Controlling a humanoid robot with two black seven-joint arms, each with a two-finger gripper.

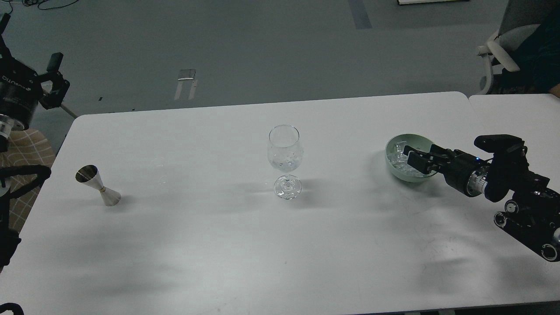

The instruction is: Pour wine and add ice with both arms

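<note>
A clear wine glass (285, 153) stands upright at the table's middle, with something clear and glossy low in its bowl. A pale green bowl (390, 164) at the right holds the heap of clear ice cubes (399, 153). My right gripper (412, 156) reaches in from the right, its fingertips inside the bowl just over the ice, the fingers a little apart. I cannot tell whether a cube sits between them. My left gripper (56, 78) is raised off the table's far left corner, open and empty. A steel jigger (98, 185) stands at the left.
The white table (210, 245) has its far edge just behind the glass and a second table (516, 113) joined at the right. A grey chair (507, 43) stands beyond the far right corner.
</note>
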